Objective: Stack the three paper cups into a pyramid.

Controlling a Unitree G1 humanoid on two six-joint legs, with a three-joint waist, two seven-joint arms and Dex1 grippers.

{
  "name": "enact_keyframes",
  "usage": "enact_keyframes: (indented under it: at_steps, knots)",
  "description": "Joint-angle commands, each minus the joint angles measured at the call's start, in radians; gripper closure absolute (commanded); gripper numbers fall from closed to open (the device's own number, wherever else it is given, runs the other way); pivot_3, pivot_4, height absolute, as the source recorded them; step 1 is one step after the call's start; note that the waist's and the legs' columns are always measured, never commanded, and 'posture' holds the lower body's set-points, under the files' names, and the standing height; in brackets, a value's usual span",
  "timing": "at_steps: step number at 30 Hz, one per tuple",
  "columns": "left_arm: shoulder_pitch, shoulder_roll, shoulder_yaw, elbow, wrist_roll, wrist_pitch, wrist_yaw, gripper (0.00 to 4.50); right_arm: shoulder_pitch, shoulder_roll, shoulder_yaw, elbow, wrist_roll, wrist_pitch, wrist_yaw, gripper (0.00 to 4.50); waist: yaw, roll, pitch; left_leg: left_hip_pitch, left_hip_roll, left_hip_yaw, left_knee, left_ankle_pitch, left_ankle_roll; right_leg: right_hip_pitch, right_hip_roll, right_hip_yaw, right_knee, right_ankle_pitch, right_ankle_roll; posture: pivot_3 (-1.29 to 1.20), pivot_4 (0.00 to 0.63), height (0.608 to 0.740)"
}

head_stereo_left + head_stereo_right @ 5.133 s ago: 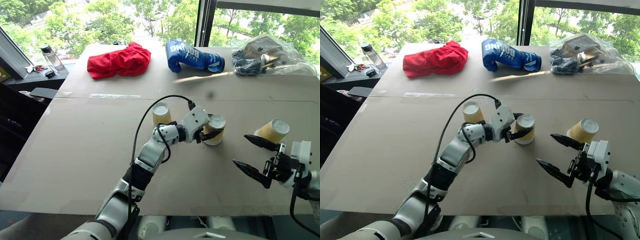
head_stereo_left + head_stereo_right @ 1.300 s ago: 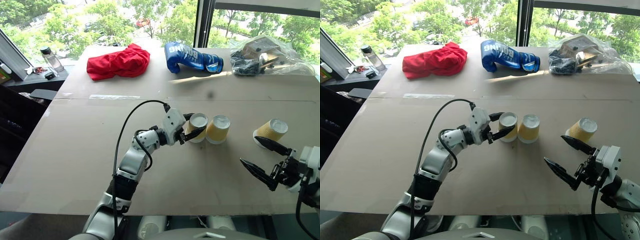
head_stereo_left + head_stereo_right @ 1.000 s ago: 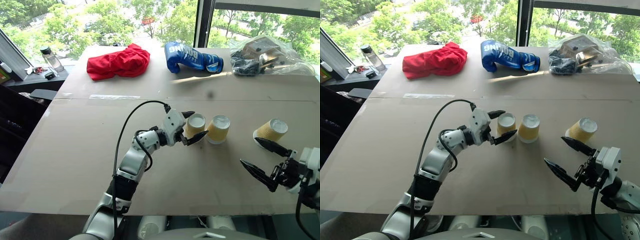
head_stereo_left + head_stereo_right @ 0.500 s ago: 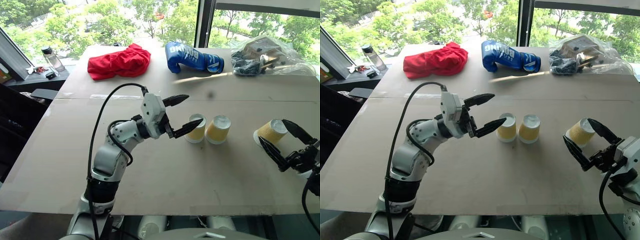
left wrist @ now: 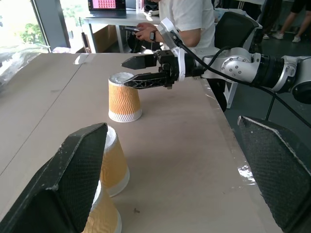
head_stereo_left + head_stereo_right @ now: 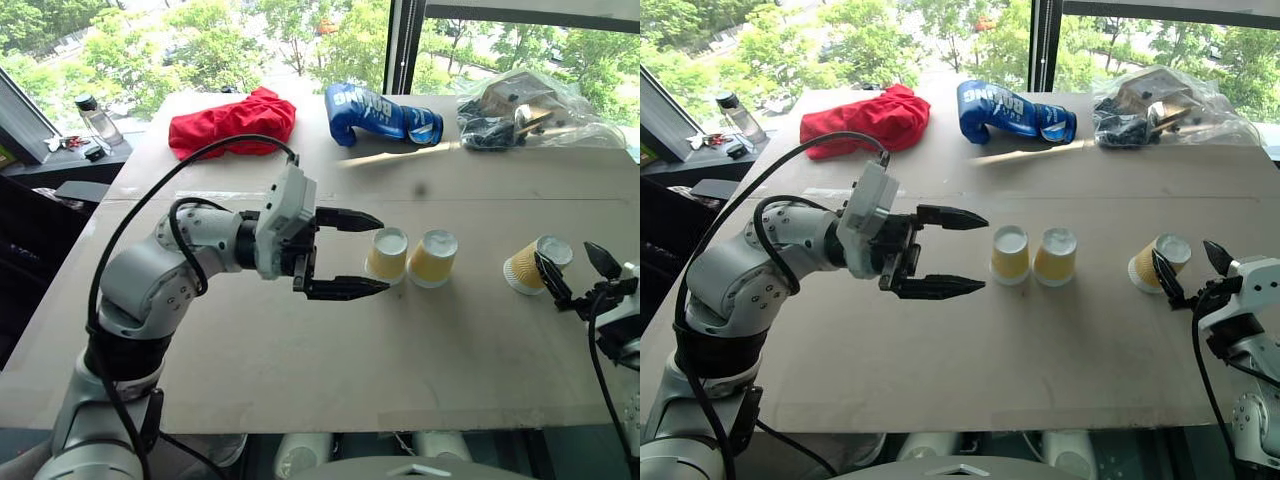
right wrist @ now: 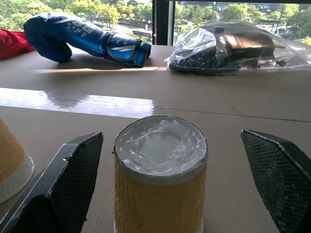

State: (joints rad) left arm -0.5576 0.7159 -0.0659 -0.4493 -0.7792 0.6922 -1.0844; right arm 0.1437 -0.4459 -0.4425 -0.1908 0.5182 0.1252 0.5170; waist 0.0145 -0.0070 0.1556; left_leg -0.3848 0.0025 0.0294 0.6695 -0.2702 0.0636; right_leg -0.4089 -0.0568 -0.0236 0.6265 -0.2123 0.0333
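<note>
From the head, two upside-down yellow-tan paper cups (image 6: 410, 256) touch mid-desk (image 6: 300, 370) beyond the empty, spread left hand (image 6: 350, 253), while the right wrist shows the third cup (image 7: 160, 177) framed between the spread right hand (image 6: 578, 275) fingers, untouched.

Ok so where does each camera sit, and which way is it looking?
Left and right eye views: on the head, looking forward and down at the table; both arms show.
Left wrist view: on the left arm, facing across the table at the lone cup and the right tool.
Right wrist view: on the right arm, facing that same cup between its open fingers.
</note>
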Motion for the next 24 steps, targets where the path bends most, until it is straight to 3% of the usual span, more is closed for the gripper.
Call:
enact_keyframes:
  at_steps: [1,9,12,15,16,24]
  knots:
    - [-0.017,0.008,0.026,-0.015,0.001,-0.004,0.014,0.07,-0.020,-0.008,0.008,0.015,0.001,0.014,0.006,0.00,-0.002,0.000,0.000,0.000,0.000,0.000,0.000,0.000,0.000,0.000,0.000,0.000,0.000,0.000,0.000,0.00,0.150,0.740]
    - [-0.010,-0.005,0.020,-0.025,0.003,-0.002,0.051,0.07,-0.084,-0.012,0.033,0.090,-0.026,-0.016,0.034,0.00,-0.002,0.000,0.000,0.001,0.000,0.002,0.000,0.000,0.000,0.000,0.001,0.003,0.000,0.000,0.000,0.00,0.150,0.740]
    - [-0.009,-0.009,0.016,-0.022,0.004,-0.006,0.051,0.00,-0.086,-0.017,0.039,0.092,-0.037,-0.025,0.053,0.82,-0.001,0.000,0.000,0.001,0.001,0.002,0.000,0.000,0.000,0.000,0.001,0.003,0.000,0.000,0.000,0.00,0.150,0.740]
    - [-0.012,-0.015,0.008,-0.016,0.010,-0.010,0.047,0.00,-0.084,-0.016,0.034,0.095,-0.041,-0.033,0.065,2.15,-0.001,0.000,0.000,0.001,0.001,0.002,0.000,0.000,0.000,0.000,0.001,0.003,0.000,0.000,0.000,0.00,0.150,0.740]
    - [-0.014,-0.017,0.007,-0.015,0.011,-0.010,0.047,0.00,-0.085,-0.016,0.032,0.098,-0.042,-0.036,0.067,2.41,-0.002,0.000,0.000,0.001,0.001,0.002,0.000,0.000,0.000,0.000,0.001,0.003,0.000,0.000,0.000,0.00,0.150,0.740]
    - [-0.011,-0.022,0.014,0.000,0.033,-0.017,0.067,0.00,-0.092,-0.015,0.025,0.103,-0.050,-0.058,0.066,2.42,-0.001,0.000,0.000,0.001,0.001,0.003,0.000,0.000,0.000,0.000,0.001,0.004,0.000,0.000,0.000,0.00,0.150,0.740]
